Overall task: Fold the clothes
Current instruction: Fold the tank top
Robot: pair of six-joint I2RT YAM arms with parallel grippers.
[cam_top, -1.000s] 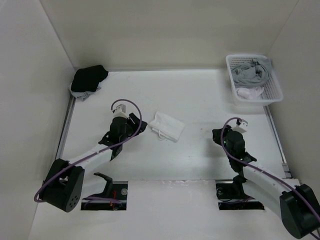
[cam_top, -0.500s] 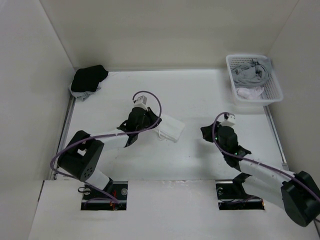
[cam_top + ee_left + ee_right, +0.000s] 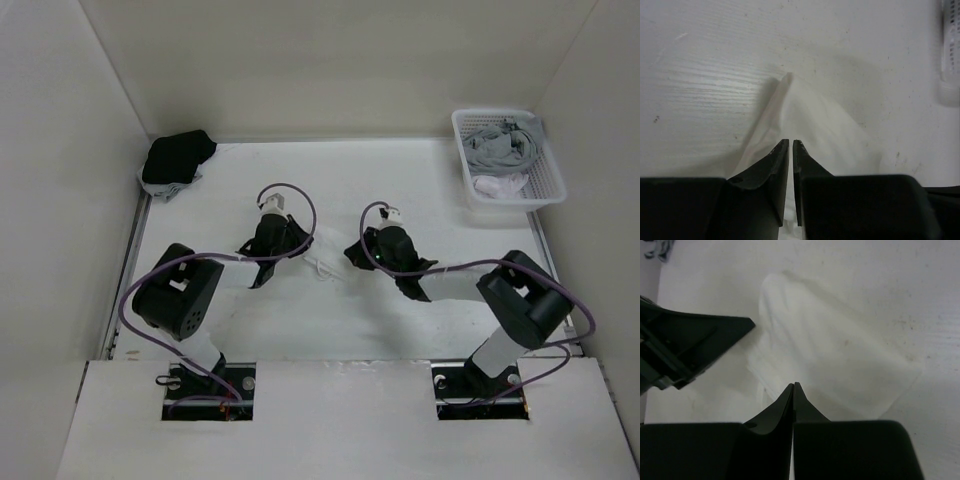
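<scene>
The clothes (image 3: 331, 256) are a small folded white garment lying mid-table between my two grippers. My left gripper (image 3: 303, 241) is at its left edge. In the left wrist view its jaws (image 3: 790, 142) stand all but together with white fabric in the thin slit, and the clothes (image 3: 815, 112) rise in a ridge ahead of them. My right gripper (image 3: 353, 255) is at the garment's right edge. In the right wrist view it (image 3: 794, 385) is shut, tips touching over the near edge of the clothes (image 3: 840, 350); no fabric shows between them. The left gripper (image 3: 690, 345) appears there on the left.
A white basket (image 3: 556, 172) at the back right holds a grey garment with cords (image 3: 505, 143). A black cloth bundle (image 3: 178, 157) sits in the back left corner. White walls close in the table on three sides.
Both arms have swung inward to the white garment, the right one far to the left. Both grippers have closed. The garment is now bunched between them.
</scene>
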